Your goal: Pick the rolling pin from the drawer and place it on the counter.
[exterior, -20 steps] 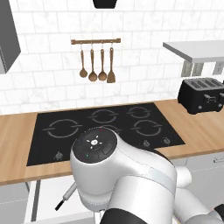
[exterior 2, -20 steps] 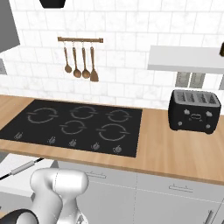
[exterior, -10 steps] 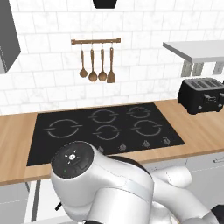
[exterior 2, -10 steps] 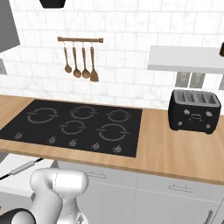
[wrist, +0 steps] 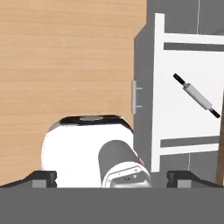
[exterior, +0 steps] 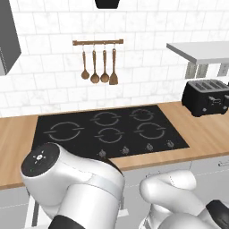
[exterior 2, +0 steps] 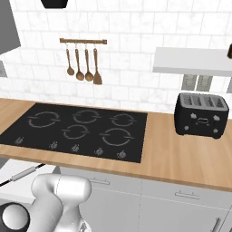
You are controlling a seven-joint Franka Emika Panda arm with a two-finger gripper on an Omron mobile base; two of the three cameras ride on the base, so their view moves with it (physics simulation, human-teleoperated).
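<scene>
Drawer (wrist: 183,100) pulled out below the counter (exterior 2: 181,156), white floor bare but for the rolling pin (wrist: 196,96), which lies on a slant across it, black handles at both ends, apart from every side wall. From the right base camera the pin (exterior 2: 21,174) peeks out at the lower left, just beyond the arm's white shoulder, its near end cut off by the picture's edge. Up top, the black cooktop (exterior: 109,130) sits framed in the wood, and a black toaster (exterior 2: 201,113) stands on the worktop well to its right under a grey wall shelf (exterior 2: 192,61). On the tiled wall behind, a rail (exterior: 98,42) carries three wooden spoons and a spatula (exterior: 113,67). A dark hood (exterior: 106,3) hangs above, clipped by the top edge. The arm's bulky white links crowd the near side of the left base camera and hide most of the cabinet fronts and the drawer itself there. In the hand camera the two dark fingertips (wrist: 41,177) stand far apart at the bottom corners, nothing between them, so the gripper (wrist: 114,178) is spread wide, with the robot's own body blocking the middle.
</scene>
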